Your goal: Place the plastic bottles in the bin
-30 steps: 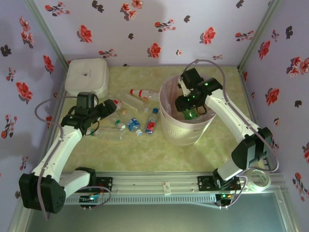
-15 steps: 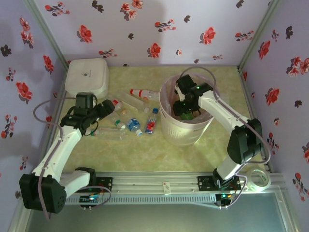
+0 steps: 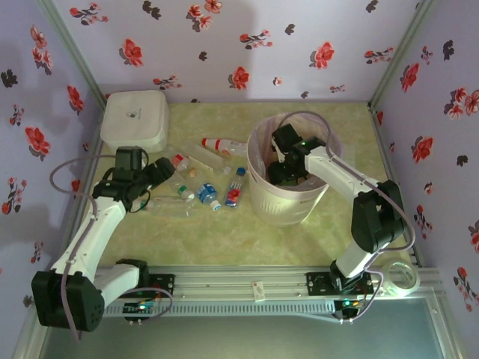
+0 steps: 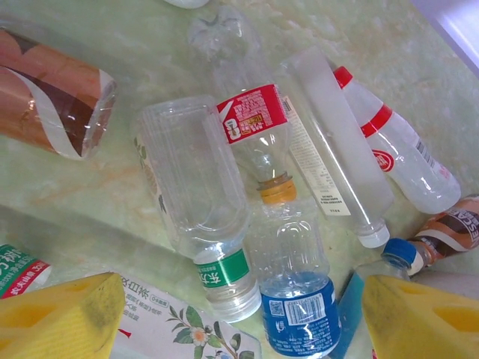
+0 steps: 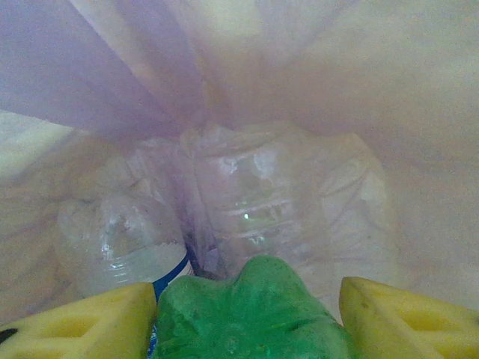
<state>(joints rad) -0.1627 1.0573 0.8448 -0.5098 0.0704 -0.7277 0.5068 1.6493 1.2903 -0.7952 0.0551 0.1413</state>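
Mostly clear and uncrushed, with coloured caps: plastic bottles (image 3: 202,179) lying on their sides on the tabletop (image 3: 217,239), between the white lidded box (image 3: 135,120) and the bin (image 3: 288,209). Seen close from the left wrist: a red-labelled bottle (image 4: 253,123) with an orange cap, a wide clear bottle (image 4: 198,194) with a green band, a blue-labelled bottle (image 4: 296,292), a frosted white bottle (image 4: 337,149), a red-capped bottle (image 4: 397,157) and a brown-labelled bottle (image 4: 52,93). Hovering over these with jaws wide apart and nothing between: the left gripper (image 4: 247,318).

Compared with a second ago, sunk deeper into the bin: the right gripper (image 5: 247,314), with the green bottle (image 5: 239,333) carried down from rim level. Between the yellow pads (image 5: 82,321), that green bottle, close against both; whether clamped or loose, cannot tell.

Lining the white ribbed bin, a pale pink bag (image 5: 299,67); at its bottom, two clear bottles (image 5: 254,194), one with a blue band.
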